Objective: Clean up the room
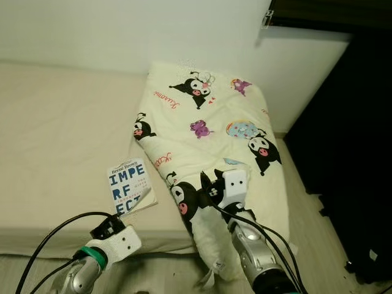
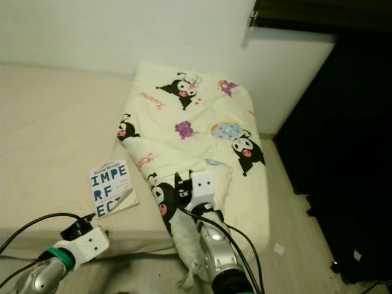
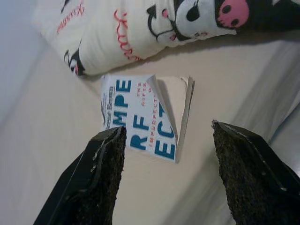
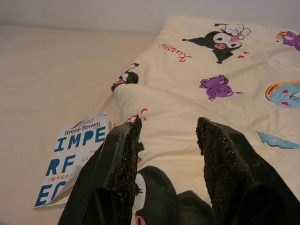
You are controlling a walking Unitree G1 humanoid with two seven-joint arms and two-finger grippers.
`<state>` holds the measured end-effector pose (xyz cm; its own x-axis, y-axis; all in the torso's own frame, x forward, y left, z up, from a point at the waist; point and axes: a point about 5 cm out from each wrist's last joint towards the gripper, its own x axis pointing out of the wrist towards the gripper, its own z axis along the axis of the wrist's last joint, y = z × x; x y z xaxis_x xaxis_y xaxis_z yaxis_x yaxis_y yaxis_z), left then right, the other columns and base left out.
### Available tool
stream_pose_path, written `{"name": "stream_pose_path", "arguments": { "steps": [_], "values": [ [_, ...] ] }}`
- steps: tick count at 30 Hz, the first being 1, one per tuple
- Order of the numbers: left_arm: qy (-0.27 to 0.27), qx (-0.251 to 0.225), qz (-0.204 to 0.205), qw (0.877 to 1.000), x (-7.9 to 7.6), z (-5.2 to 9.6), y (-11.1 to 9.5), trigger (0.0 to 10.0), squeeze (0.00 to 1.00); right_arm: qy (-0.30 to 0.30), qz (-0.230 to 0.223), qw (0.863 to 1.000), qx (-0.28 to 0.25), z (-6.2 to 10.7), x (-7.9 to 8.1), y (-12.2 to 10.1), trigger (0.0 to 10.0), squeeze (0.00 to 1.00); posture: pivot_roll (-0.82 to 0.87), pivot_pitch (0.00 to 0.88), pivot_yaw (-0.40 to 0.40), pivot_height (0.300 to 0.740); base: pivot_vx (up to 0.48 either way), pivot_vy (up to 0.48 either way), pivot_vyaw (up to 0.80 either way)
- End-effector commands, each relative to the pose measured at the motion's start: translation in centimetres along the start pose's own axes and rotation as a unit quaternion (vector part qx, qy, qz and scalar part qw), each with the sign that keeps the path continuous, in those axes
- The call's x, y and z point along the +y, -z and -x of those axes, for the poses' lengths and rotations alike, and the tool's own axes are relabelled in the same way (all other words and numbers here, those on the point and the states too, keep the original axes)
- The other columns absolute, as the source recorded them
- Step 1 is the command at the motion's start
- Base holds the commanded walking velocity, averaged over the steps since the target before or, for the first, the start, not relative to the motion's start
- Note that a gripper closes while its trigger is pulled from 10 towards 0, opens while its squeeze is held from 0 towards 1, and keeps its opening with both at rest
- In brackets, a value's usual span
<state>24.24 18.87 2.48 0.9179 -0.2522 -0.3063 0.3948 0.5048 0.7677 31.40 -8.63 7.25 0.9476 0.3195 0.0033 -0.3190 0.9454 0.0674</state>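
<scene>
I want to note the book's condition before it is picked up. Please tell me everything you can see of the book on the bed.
The book is a thin paperback with a white cover and large blue letters. It lies flat, cover up, on the beige bed sheet, beside the cartoon-print blanket. One cover corner curls upward. The left hand hovers open in front of it, not touching.

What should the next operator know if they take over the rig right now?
Left end effector: open, empty, hovering in front of the book, whose cover corner is curled up.
Right end effector: open, empty, over the cartoon-print blanket.
Book lies on the bed, beside the blanket's edge. Blanket is bunched, draping off the bed's side.
Done: nothing grasped.
Left: pick up the book, tidy the blanket.
</scene>
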Motion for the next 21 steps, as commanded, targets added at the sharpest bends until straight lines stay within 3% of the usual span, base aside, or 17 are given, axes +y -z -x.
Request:
{"name": "stream_pose_path", "arguments": {
  "steps": [1,6,18,21],
  "values": [
    [0.012,-0.003,-0.037,0.999,-0.5,0.0,0.3,10.0,0.00,0.002,-0.004,1.000,0.004,0.2,-0.1,0.3,10.0,0.00,0.22,0.046,-0.024,0.671,0.000,0.000,0.00],
    [-0.003,-0.003,-0.066,0.998,0.1,-0.7,0.4,10.0,0.00,0.003,-0.005,1.000,0.000,0.1,-0.2,0.1,10.0,0.00,0.22,0.046,-0.024,0.651,0.000,0.000,0.00],
    [-0.027,0.002,-0.090,0.996,1.3,-1.5,0.8,10.0,0.00,0.006,-0.004,1.000,0.000,0.2,-0.4,0.1,10.0,0.00,0.21,0.060,-0.028,0.621,0.000,0.000,0.00],
    [-0.049,0.011,-0.110,0.993,2.5,-1.7,1.4,10.0,0.00,0.008,-0.003,1.000,0.001,0.4,-0.6,0.1,10.0,0.00,0.21,0.072,-0.034,0.606,0.000,0.000,0.00]
  ]
}}
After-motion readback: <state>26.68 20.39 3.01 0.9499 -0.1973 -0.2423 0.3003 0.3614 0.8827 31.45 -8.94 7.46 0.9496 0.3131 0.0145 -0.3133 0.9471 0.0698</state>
